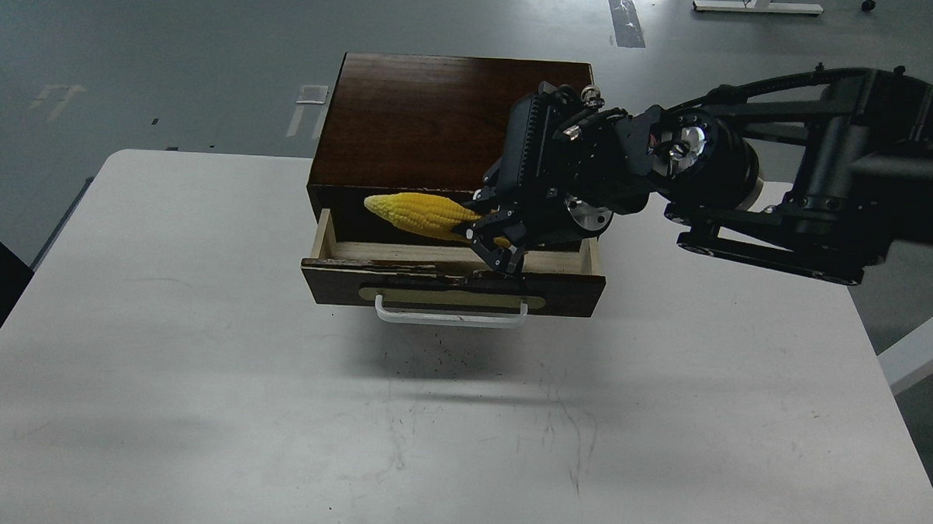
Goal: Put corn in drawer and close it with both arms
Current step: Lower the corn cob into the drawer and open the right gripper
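Note:
The yellow corn (418, 212) lies almost level, tip to the left, just above the open drawer (450, 285). My right gripper (489, 241) is shut on the corn's thick right end, over the drawer's right half. The drawer is pulled partly out of the dark brown cabinet (441, 114); its pale wood inside shows, and its white bar handle (449, 318) faces me. My left arm and its gripper are out of view.
The cabinet stands at the far middle of the white table (199, 361). My right arm (787, 180) reaches in from the right over the table's far right corner. Grey floor lies beyond the table.

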